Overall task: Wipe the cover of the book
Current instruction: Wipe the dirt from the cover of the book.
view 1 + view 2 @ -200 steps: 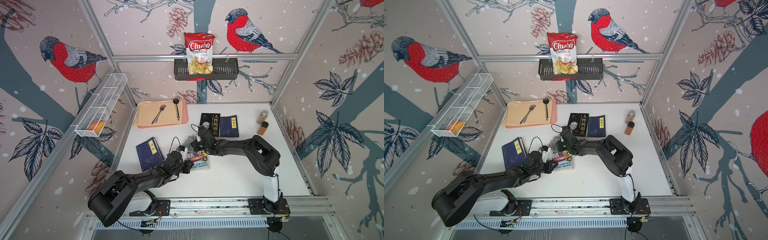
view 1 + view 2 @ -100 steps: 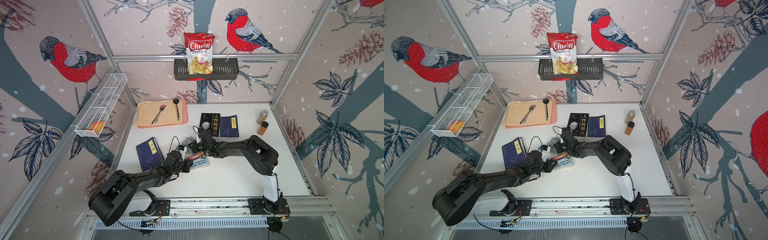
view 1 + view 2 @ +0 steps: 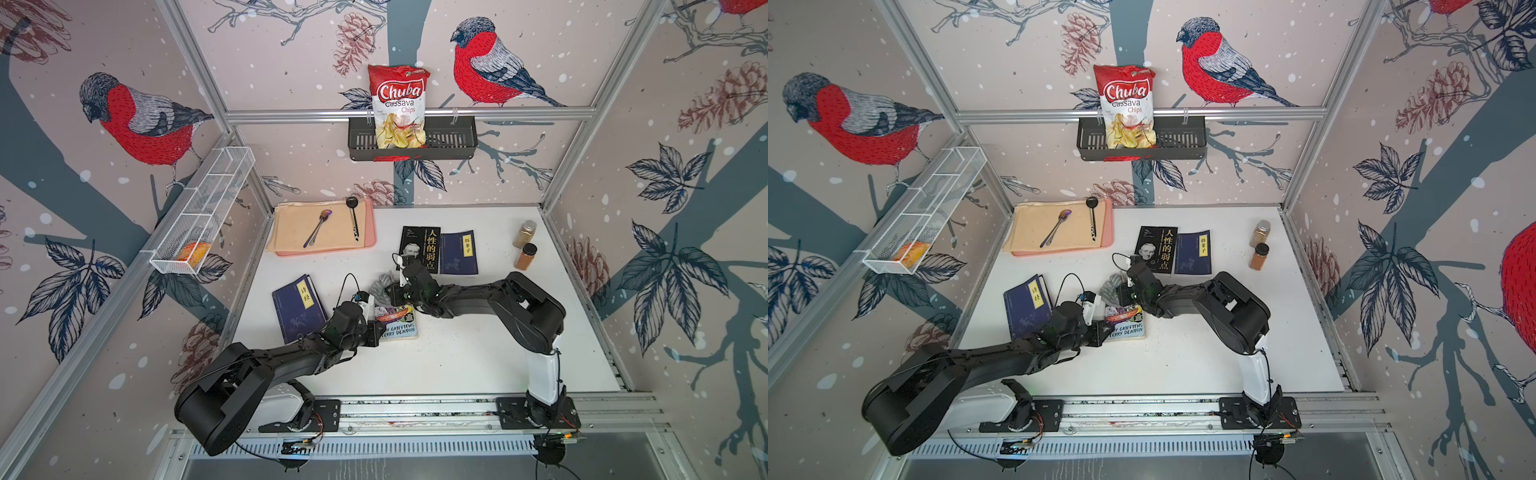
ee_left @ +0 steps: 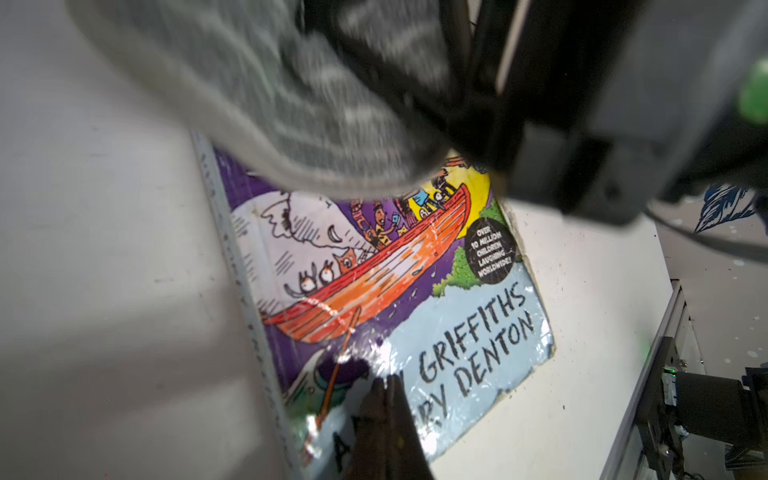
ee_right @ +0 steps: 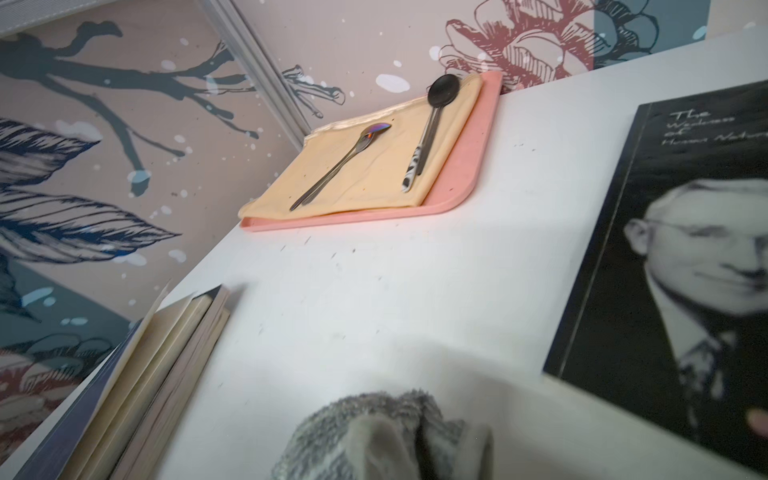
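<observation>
The book (image 3: 397,322) (image 3: 1125,323) lies flat mid-table, its cover (image 4: 395,291) showing an orange boat and "GRIFFITHS / DENTON". My left gripper (image 3: 374,331) (image 3: 1100,332) (image 4: 384,380) is shut, empty, with its tips pressed on the cover's near end. My right gripper (image 3: 394,293) (image 3: 1122,291) (image 5: 399,449) is shut on a grey striped cloth (image 3: 379,286) (image 3: 1111,284) (image 4: 291,104) (image 5: 374,432). The cloth rests over the far end of the cover and hides the book's title. The cloth wraps the right fingers.
A blue book (image 3: 299,307) lies to the left, close to my left arm. A black book (image 3: 419,249) and another blue book (image 3: 457,253) lie behind. A pink tray (image 3: 370,245) with napkin and two spoons sits back left. Two spice jars (image 3: 525,245) stand back right.
My right gripper has shifted the cloth a little across the far end of the book. The left gripper and the book have stayed put.
</observation>
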Action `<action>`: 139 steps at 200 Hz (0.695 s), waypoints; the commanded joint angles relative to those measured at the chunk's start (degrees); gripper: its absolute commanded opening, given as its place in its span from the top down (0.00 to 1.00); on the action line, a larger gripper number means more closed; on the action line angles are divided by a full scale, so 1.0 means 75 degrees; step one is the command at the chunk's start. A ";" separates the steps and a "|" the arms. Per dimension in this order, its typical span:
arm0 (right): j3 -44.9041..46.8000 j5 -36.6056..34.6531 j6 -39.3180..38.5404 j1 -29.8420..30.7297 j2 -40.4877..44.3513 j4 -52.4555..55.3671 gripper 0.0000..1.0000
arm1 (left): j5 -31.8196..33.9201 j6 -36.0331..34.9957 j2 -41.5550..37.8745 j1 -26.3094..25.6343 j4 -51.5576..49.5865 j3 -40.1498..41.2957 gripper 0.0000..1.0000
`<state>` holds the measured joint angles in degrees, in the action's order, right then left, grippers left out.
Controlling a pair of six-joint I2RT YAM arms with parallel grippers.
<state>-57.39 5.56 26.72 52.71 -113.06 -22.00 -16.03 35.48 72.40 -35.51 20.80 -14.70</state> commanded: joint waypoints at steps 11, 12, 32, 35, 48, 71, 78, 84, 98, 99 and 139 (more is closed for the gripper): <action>0.0674 -0.0401 0.0040 0.0547 0.0387 0.1292 0.98 | 0.0280 -0.0194 0.0165 0.0066 -0.1314 0.0005 1.00; 0.0688 -0.0396 0.0044 0.0556 0.0383 0.1292 0.98 | 0.0277 -0.0189 0.0172 0.0062 -0.1317 -0.0002 1.00; 0.0585 -0.0229 0.0038 0.0507 0.0273 0.1193 0.98 | 0.0274 -0.0242 0.0301 0.0070 -0.1361 -0.0056 1.00; 0.0534 -0.0196 0.0030 0.0482 0.0204 0.1183 0.98 | 0.0274 -0.0241 0.0315 0.0070 -0.1369 -0.0060 1.00; 0.0141 -0.0014 -0.0029 0.0312 -0.0103 0.1204 0.98 | 0.0263 -0.0239 0.0376 0.0073 -0.1355 -0.0059 1.00; -0.0701 0.0520 -0.0006 -0.0170 -0.0850 0.0980 0.98 | 0.0263 -0.0222 0.0350 0.0070 -0.1364 -0.0015 1.00; -0.0982 0.0629 0.0017 -0.0322 -0.1065 0.0952 0.99 | 0.0274 -0.0210 0.0323 0.0070 -0.1394 0.0000 1.00; -0.1208 0.0678 0.0057 -0.0455 -0.1240 0.0925 0.98 | 0.0286 -0.0199 0.0295 0.0070 -0.1411 0.0013 1.00; -0.1726 0.0813 0.0123 -0.0721 -0.1602 0.0934 0.99 | 0.0318 -0.0185 0.0210 0.0070 -0.1477 0.0047 1.00; -0.1760 0.0815 0.0126 -0.0734 -0.1625 0.0938 0.99 | 0.0320 -0.0185 0.0206 0.0070 -0.1480 0.0048 1.00; -0.2453 0.0923 0.0107 -0.0986 -0.1936 0.1015 0.99 | 0.0403 -0.0180 0.0013 0.0070 -0.1640 0.0108 1.00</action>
<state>-74.72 15.73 27.42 46.06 -126.30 -22.33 -15.66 34.50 72.53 -35.05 21.02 -14.72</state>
